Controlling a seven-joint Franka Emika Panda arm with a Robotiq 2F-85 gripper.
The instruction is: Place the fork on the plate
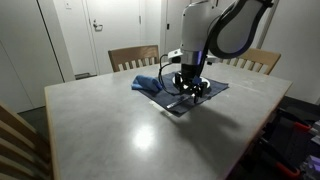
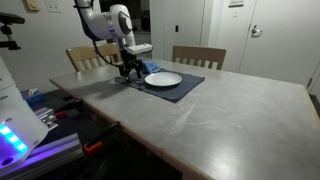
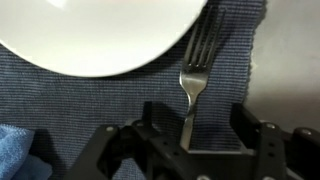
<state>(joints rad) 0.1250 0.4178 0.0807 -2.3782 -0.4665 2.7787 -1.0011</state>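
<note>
One fork (image 3: pixel 193 85) straddled by my open hand (image 3: pixel 193 118); long axis straight ahead, tines beside plate (image 3: pixel 100 40), ahead-left.

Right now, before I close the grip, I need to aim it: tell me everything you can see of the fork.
The fork is slim, silvery metal with four tines, lying flat on the dark placemat. Its tines sit beside the rim of the white plate. Its handle runs between the fingers of the open pincer, neither touching it.
</note>
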